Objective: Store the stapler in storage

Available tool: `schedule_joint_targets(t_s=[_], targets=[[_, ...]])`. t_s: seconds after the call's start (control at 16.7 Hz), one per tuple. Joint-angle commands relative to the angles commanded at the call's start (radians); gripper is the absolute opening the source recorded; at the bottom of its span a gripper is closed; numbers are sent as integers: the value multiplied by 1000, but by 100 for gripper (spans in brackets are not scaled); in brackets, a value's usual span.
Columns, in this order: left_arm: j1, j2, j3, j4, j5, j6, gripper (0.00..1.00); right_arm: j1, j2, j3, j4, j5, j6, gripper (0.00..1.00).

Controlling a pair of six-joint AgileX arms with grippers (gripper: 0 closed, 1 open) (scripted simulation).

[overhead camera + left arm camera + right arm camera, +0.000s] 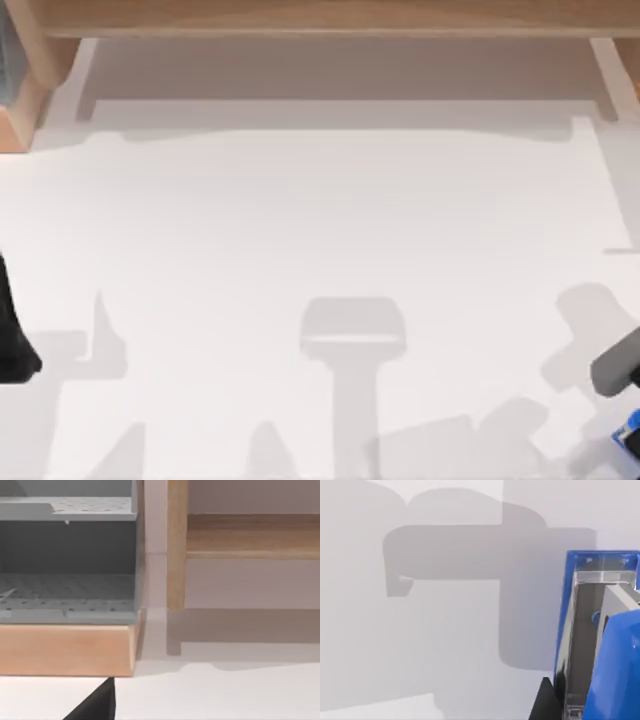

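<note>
Stapler [629,430] shows against the tabletop's [320,260] far right, near-bottom corner in top view, cut by the frame edge. Right wrist view shows it close: blue body [612,665], rounded blue top, metal channel inside w/ white-grey rim, white surface behind; resting on it or lifted — can't tell. Looks rigid & fairly dense for its bulk; glossy shell prob slippery, so best hold is across the narrow flat sides of the body, not the rounded top, and not on the hinged upper arm, which could swing open. Not fragile, I'd judge.

Right gripper [615,362] is just above the stapler in top view, a grey piece at the right edge; fingers closed on the stapler or still open — can't tell. So can't say if it's held yet.

Left arm [15,330] parked at far left edge. Its wrist cam faces the storage: grey perforated shelf unit [67,555] on a wooden base [65,650], wooden frame [176,545] beside it. Storage is well apart from stapler, opposite side of the tabletop
</note>
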Motion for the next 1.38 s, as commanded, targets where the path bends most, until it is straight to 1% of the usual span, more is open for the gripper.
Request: schedule_joint_targets(t_s=[0.24,0.6,0.78,1.02,1.38], targets=[[0,0,0,0,0,0,100,0,-44,42,-95,0,-2,0],[0,0,0,0,0,0,100,-3,-42,53,-100,0,-2,0],[0,0,0,0,0,0,100,-34,-8,145,-115,3,-10,0],[0,0,0,0,0,0,100,-119,99,405,-171,9,-23,0],[0,0,0,0,0,0,100,-304,389,972,-306,18,-42,0]])
